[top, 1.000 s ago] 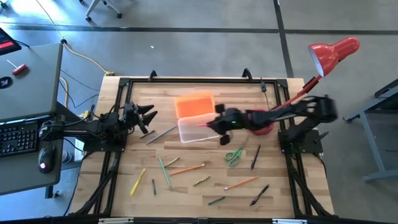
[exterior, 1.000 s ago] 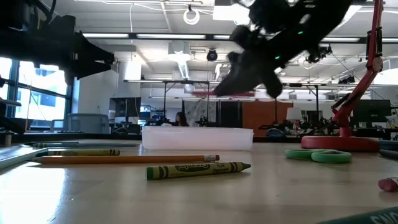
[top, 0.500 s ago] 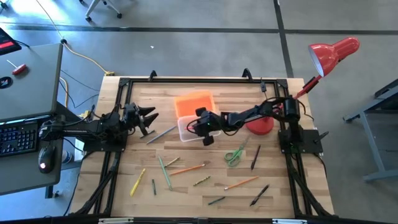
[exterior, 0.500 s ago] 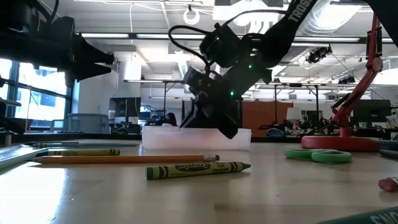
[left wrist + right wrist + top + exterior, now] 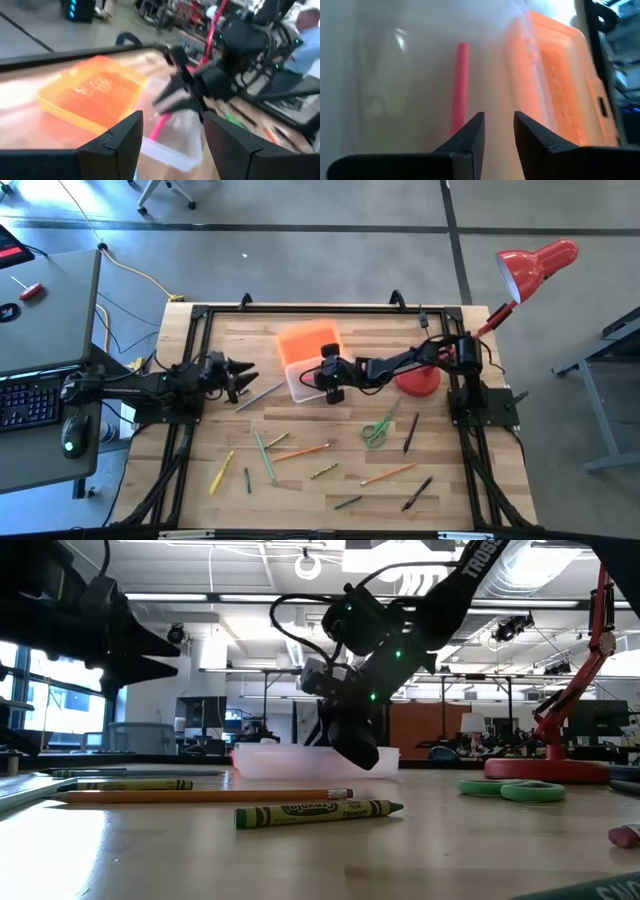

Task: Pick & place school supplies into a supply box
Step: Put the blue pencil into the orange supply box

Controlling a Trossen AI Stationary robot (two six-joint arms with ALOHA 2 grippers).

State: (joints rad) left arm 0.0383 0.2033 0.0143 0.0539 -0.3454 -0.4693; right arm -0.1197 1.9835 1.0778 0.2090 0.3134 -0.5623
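Pink pen [image 5: 460, 85] now lies loose in the box [image 5: 300, 385].
Right end effector [image 5: 331, 380] over box, fingers parted narrowly, empty; one second ago it carried the pen in. Left end effector [image 5: 238, 371] part open, lowering beside box.

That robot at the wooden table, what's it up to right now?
It is tidying school supplies into the clear supply box, whose orange lid lies beside it. The right gripper is low over the box with its fingers apart, and a pink pen lies inside, no longer gripped. The left gripper is lowering, part open, near the table's left edge. Green scissors, pencils and a green crayon are still scattered across the table.
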